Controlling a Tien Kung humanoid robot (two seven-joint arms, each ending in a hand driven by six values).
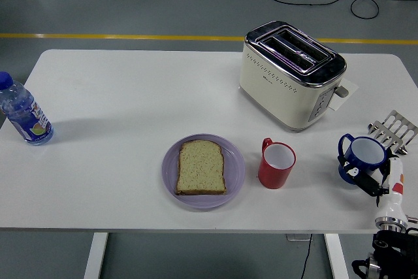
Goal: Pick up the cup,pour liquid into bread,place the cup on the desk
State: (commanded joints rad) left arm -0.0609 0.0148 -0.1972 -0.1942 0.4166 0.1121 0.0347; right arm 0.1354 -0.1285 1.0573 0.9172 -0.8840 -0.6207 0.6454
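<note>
**Head view: blue cup gripped at the counter's right edge, bread waiting mid-counter**

Right hand [367,176] enters from the lower right corner and is closed around the blue cup [363,157]. Dark fingers [353,176] wrap its lower wall on the near side. Cup upright, mouth up, pale interior visible; contents cannot be made out. Whether its base touches the white counter [130,96] or sits just above it is unclear. Upright hold fits the job: nothing should spill before the pour.

Bread slice [202,167] lies flat on a lilac plate [236,174], near the front edge, well left of the held cup. A red mug [276,163] stands between them, just beside the plate, so the carry likely has to pass over or around it.

Cream toaster [291,75] sits behind the mug, a metal rack [393,129] just behind the blue cup, a water bottle [23,114] at the far left edge. Left hand not visible.
</note>
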